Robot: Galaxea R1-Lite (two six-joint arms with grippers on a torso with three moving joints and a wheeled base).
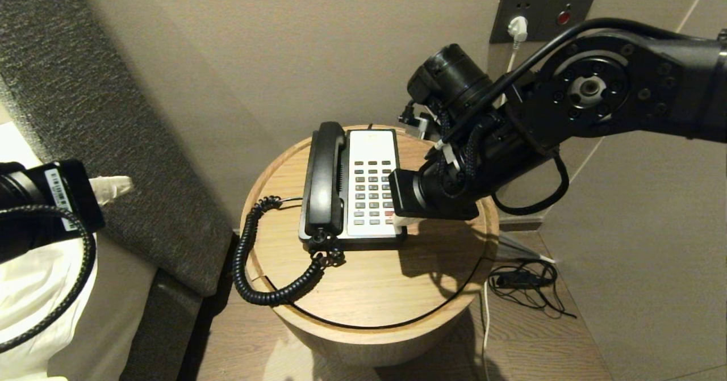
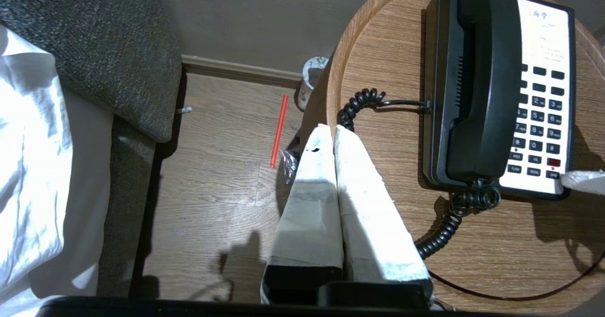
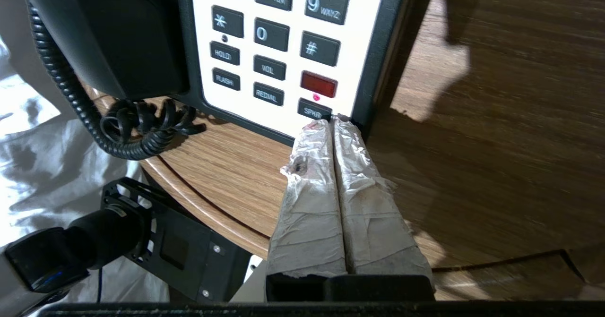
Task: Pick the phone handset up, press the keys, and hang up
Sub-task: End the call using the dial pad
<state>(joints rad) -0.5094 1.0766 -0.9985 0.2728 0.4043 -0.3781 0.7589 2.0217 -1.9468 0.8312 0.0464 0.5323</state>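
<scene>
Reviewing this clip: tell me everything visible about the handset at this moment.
The handset is long, glossy black plastic with bulky rounded ends. It lies in its cradle on the left side of the phone base, beside the keys, lengthwise front to back. A black coiled cord leaves its near end and loops over the table edge. No gripper touches it: the right gripper, shut, is at the keypad's near right corner, and the left gripper is shut, off to the left.

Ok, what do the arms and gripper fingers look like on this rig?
Both arms are matte black, with braided black cables looping along them. The left gripper and right gripper each have wedge-shaped fingers wrapped in white tape, grubby toward the tips. The left wrist carries a white barcode label.
</scene>
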